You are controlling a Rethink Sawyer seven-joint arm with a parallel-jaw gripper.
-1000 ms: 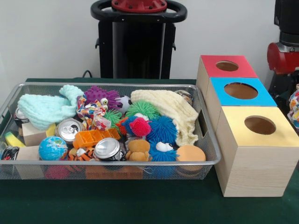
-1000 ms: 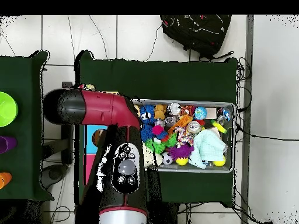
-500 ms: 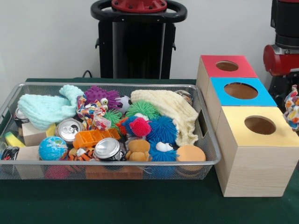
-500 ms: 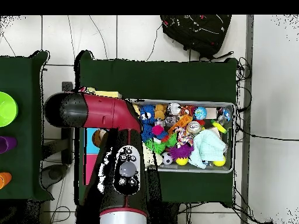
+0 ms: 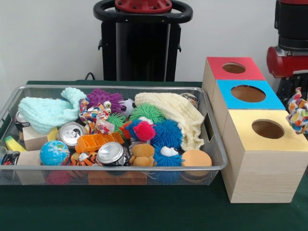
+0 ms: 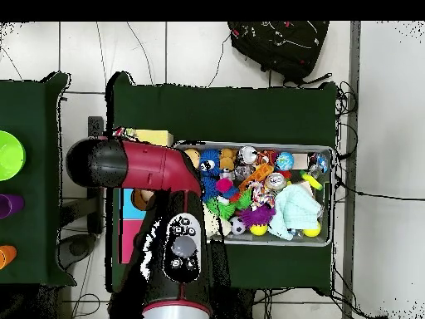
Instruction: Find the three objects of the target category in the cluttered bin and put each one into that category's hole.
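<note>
Spotted cloth knot (image 5: pixel 299 116) hangs at the three o'clock edge of the front view, just beside the yellow-topped box (image 5: pixel 262 156), level with its top and a little off its right rim. My arm (image 5: pixel 290 45) comes down above it, red and black, but my gripper itself is out of sight at the frame's edge, so I cannot tell whether my jaws are clamped on the knot or not.

Nearest the camera, the yellow box's round hole (image 5: pixel 267 129) lies open and dark, close to the knot but not under it as far as I can judge. At nine o'clock from that box sits the wire bin (image 5: pixel 115 168), crowded: two cans (image 5: pixel 110 153), a small globe (image 5: pixel 54 153), a brown plush (image 5: pixel 143 155), an orange tray (image 5: pixel 98 141), blue pom ball (image 5: pixel 167 133) and pink pom ball (image 5: pixel 144 131). Farther back in the bin a second spotted knot (image 5: pixel 96 117) lies at about eleven o'clock from the cans, beside a mint cloth (image 5: pixel 45 112), a purple spiky toy (image 5: pixel 105 98) and a cream cloth (image 5: pixel 176 113).

Beyond the yellow box stand the blue-topped box (image 5: pixel 248 94) and then the red-topped box (image 5: pixel 233 68).

From overhead, my arm (image 6: pixel 133 164) covers the boxes at nine o'clock of the bin (image 6: pixel 264 242).
</note>
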